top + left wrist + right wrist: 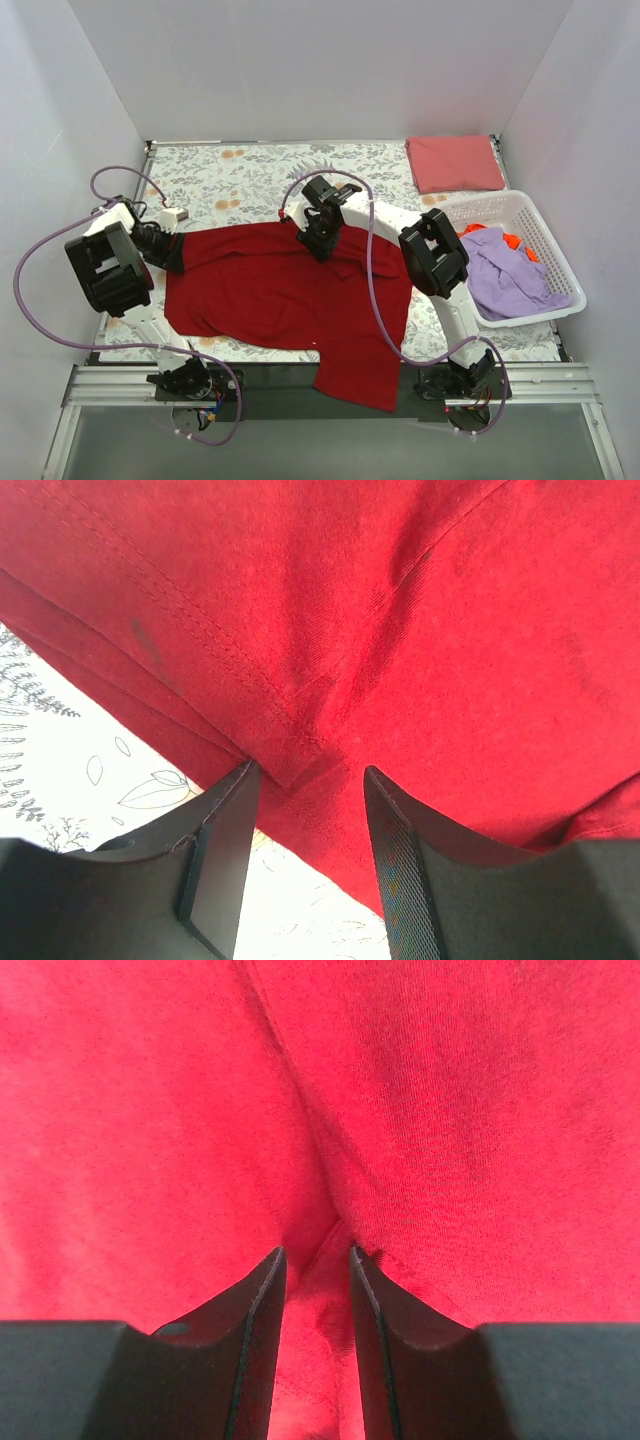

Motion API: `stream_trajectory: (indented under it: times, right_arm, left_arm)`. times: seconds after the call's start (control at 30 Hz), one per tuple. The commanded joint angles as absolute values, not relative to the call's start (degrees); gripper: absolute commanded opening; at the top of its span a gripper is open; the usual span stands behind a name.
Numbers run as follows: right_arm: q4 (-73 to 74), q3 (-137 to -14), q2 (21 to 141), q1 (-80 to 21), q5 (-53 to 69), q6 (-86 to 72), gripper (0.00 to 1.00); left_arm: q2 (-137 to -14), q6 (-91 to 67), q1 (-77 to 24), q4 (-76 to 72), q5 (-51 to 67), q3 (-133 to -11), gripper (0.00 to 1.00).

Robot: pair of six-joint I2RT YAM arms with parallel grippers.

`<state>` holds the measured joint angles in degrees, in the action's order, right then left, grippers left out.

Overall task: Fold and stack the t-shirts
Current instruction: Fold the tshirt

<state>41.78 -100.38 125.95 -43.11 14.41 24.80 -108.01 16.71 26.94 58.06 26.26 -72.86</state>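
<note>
A deep crimson t-shirt point(280, 290) lies spread on the table, its lower part hanging over the near edge. My left gripper point(178, 252) is open at the shirt's left edge; in the left wrist view point(308, 770) the hem of the shirt point(420, 630) lies between the jaws. My right gripper point(322, 238) is at the shirt's far edge. In the right wrist view point(316, 1252) it is closing on a raised fold of the red fabric point(150, 1110). A folded pinkish-red t-shirt point(455, 162) lies at the far right. A lavender t-shirt point(510, 278) and an orange one point(512, 240) are in the basket.
A grey-and-orange floral cloth point(260, 170) covers the table. A white lattice basket point(530, 317) stands at the right edge. White walls close in the left, back and right. Purple cables loop from both arms.
</note>
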Motion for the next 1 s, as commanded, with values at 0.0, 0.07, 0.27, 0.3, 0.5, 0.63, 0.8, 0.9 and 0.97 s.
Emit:
stream_trajectory:
  times: [0.0,0.07,0.27,0.3,0.5,0.63,0.8,0.9,0.97]
  right_arm:
    - [41.4,-99.5,126.2,-43.0,14.2,25.0,0.38]
    - [41.4,-99.1,126.0,-43.0,14.4,25.1,0.35]
    - [41.4,-99.1,124.9,-43.0,14.2,25.4,0.09]
    - [41.4,-99.1,124.7,-43.0,14.3,25.5,0.03]
    - [41.6,-99.2,123.8,-42.9,14.5,25.1,0.01]
    - [41.7,-98.9,122.3,-43.0,14.6,25.0,0.01]
    - [41.6,-98.1,121.6,-43.0,14.6,25.0,0.01]
    - [41.7,-98.2,122.1,-43.0,14.9,25.0,0.01]
    - [41.7,-98.3,122.2,-43.0,15.1,24.9,0.01]
  left_arm:
    - [-107.5,17.1,27.3,56.6,25.2,-72.3,0.45]
    - [-107.3,17.0,27.4,56.4,25.5,-72.4,0.43]
    - [-107.1,16.7,27.6,58.2,27.2,-74.7,0.18]
    - [-107.1,16.5,27.6,58.4,27.2,-75.2,0.15]
    - [-107.0,15.6,28.2,58.9,27.8,-77.1,0.0]
    - [-105.7,15.6,28.5,59.6,28.4,-78.4,0.0]
    - [-105.5,15.6,28.5,61.0,28.5,-78.1,0.17]
    - [-105.7,14.4,28.6,60.0,28.4,-76.1,0.31]
    - [-105.8,14.1,28.5,59.5,28.1,-75.1,0.33]
